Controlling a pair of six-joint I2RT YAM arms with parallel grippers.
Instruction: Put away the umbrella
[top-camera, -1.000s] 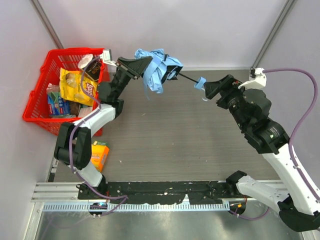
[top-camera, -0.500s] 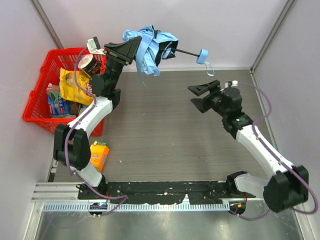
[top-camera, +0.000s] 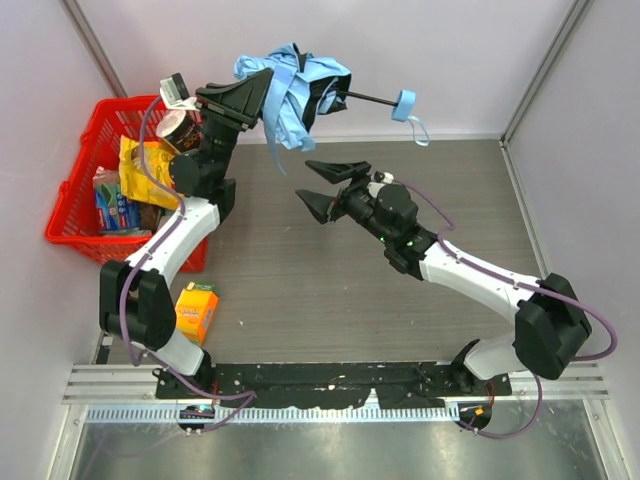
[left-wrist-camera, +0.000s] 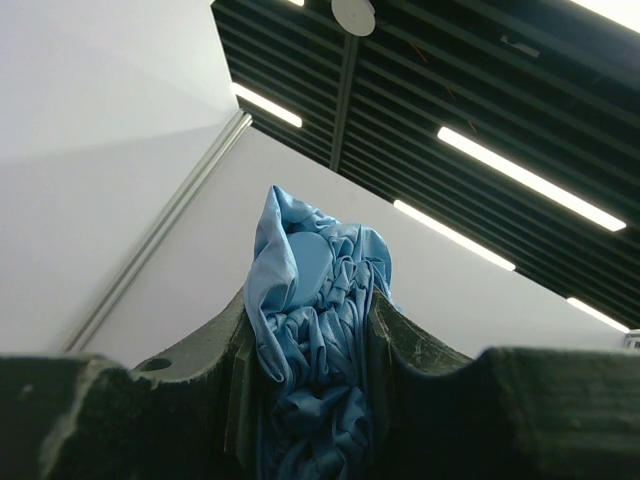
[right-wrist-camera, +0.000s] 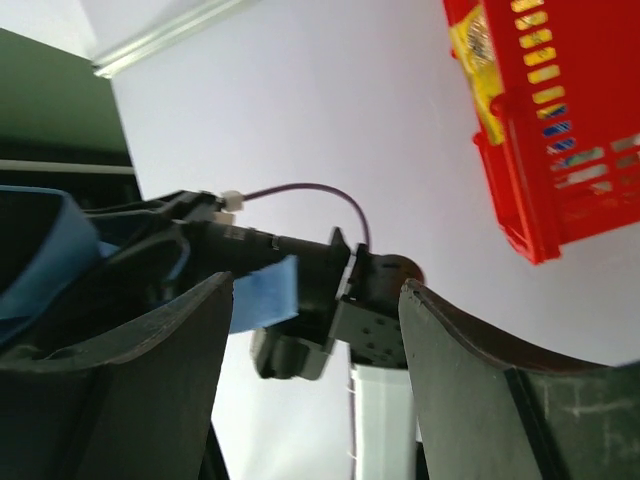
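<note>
Overhead first: the left hand (top-camera: 266, 95) grips the bunched sky-blue cloth of the umbrella (top-camera: 305, 80), holding it in the air by the back wall, near the red basket (top-camera: 75, 170). The thin black shaft (top-camera: 368, 98) juts out to the right with nothing supporting it. The cloth is probably held this way so the loose bundle stays together while the other arm works on it. The right hand (top-camera: 304, 181) hovers over the counter (top-camera: 300, 290) just below the cloth, jaws spread and empty, seemingly lining up for a fresh hold.

From the left wrist, crumpled blue folds fill the gap between the two fingers and rise above them; the grip looks firm.

From the right wrist, the fingers stand apart with nothing between them. Beyond them are blue fabric and the other arm, and the basket sits off to one side.

A second ago the right hand was at the shaft's far end. It has since swung in under the canopy, while the left arm has lifted the umbrella higher and further back.
</note>
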